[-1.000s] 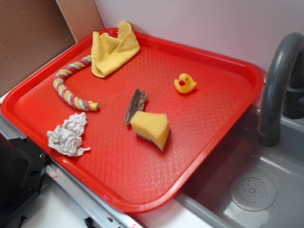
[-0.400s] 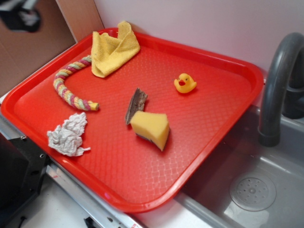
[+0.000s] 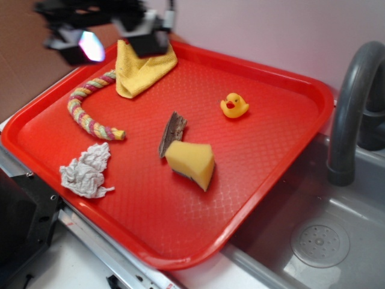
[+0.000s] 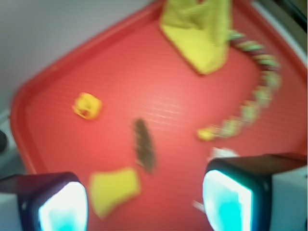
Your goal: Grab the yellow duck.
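The yellow duck (image 3: 234, 106) is tiny and glossy with an orange-red beak. It stands upright on the red tray (image 3: 271, 144) toward the back right; the wrist view shows the duck (image 4: 87, 106) blurred at left. My gripper (image 3: 114, 41) hovers high over the tray's back left corner, above the yellow cloth, far left of the duck. In the wrist view my gripper (image 4: 144, 204) is open, and the tray (image 4: 144, 72) and the yellow sponge wedge show between its fingertips.
On the tray lie a yellow cloth (image 3: 144, 66), a striped rope (image 3: 90, 114), crumpled paper (image 3: 86, 171), a brown bark piece (image 3: 173, 132) and a yellow sponge wedge (image 3: 190, 162). A grey sink (image 3: 319, 241) with a faucet (image 3: 352, 102) sits to the right.
My gripper has come into view from the upper left and moved right, now over the cloth at the tray's back corner. Nothing on the tray has moved.
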Robot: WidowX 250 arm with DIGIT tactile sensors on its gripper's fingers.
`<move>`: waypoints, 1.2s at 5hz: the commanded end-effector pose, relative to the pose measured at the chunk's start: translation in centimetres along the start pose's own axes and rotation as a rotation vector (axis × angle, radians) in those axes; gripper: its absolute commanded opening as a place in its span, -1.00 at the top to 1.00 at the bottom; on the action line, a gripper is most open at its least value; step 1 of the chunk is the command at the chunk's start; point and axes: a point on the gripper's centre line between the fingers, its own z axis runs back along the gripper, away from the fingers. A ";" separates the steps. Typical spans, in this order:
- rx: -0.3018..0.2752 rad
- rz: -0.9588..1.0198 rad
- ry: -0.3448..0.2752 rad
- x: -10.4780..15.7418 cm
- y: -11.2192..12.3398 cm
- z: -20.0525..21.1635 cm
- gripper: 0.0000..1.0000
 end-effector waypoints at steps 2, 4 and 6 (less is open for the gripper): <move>0.009 -0.012 -0.066 4.7 -5.9 -5.9 -1.00; 0.094 -0.048 -0.042 5.1 -6.5 -10.8 -1.00; 0.159 -0.048 -0.037 5.0 -6.2 -13.5 1.00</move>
